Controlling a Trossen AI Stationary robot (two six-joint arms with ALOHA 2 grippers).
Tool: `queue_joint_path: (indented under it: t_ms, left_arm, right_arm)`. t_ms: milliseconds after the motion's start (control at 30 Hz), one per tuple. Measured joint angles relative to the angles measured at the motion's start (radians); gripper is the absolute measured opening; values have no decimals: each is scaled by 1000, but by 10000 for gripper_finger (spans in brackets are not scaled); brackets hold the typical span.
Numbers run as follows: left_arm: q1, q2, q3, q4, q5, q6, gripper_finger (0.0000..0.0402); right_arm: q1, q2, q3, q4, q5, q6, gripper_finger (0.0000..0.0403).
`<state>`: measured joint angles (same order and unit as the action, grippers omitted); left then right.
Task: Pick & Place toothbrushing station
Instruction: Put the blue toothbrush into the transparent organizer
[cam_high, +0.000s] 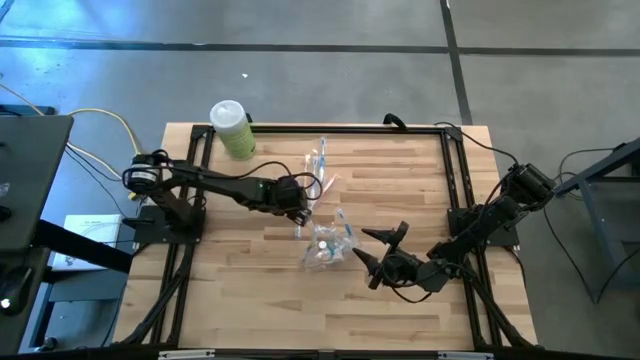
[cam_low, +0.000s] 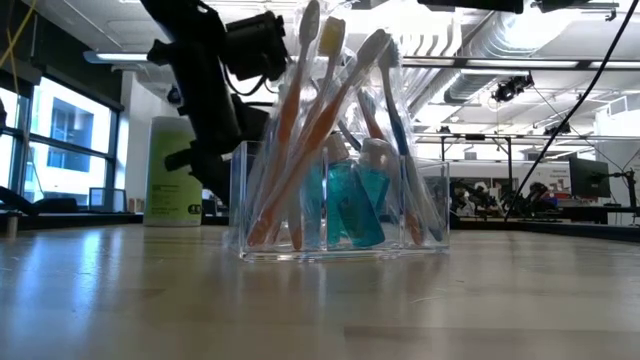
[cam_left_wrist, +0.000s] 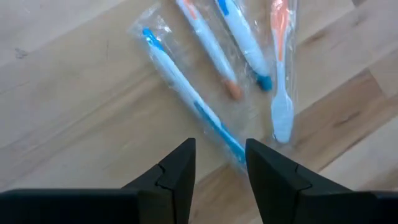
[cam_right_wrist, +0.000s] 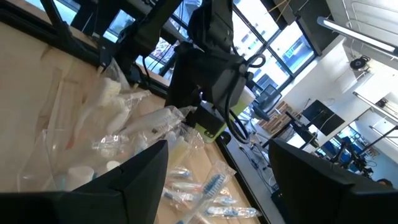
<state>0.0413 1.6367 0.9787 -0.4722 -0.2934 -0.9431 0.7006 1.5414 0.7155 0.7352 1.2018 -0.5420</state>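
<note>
Now the left gripper (cam_high: 300, 207) hangs low over the middle of the wooden table (cam_high: 240, 280), its two fingers (cam_left_wrist: 177, 171) parted with nothing between them. Just beyond those fingertips, in the left wrist view, lie wrapped toothbrushes (cam_left_wrist: 217, 74) flat on the boards: blue-and-white ones and one with an orange neck, all in clear film. More wrapped brushes sit toward the far edge. Near the table's centre stands the clear holder (cam_high: 328, 245), upright, crammed with brushes and small teal bottles; the low view shows it up close, brushes leaning every way. The right gripper (cam_high: 378, 252) waits just right of that holder, jaws spread wide, empty. Far left, the light-green bottle (cam_high: 233, 130) stands at the table's far corner.
</note>
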Motion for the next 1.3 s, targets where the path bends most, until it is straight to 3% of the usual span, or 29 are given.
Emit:
queue_joint_path:
  t_ms: [567, 700, 867, 1067, 1300]
  left_arm:
    - [26, 123, 3, 73, 46, 66, 116]
    - [26, 118, 2, 60, 34, 67, 87]
    - [3, 118, 2, 37, -29, 63, 14]
    - [-47, 93, -3, -20, -144, 62, 9]
    - [-139, -86, -3, -126, -333, 5, 7]
  right_arm:
    - [0, 0, 0, 0, -3, 0, 270]
    - [0, 0, 0, 0, -2, 0, 270]
    - [0, 0, 0, -1, 1, 0, 270]
    - [0, 0, 0, -4, 2, 0, 270]
    - [0, 0, 0, -6, 16, 0, 270]
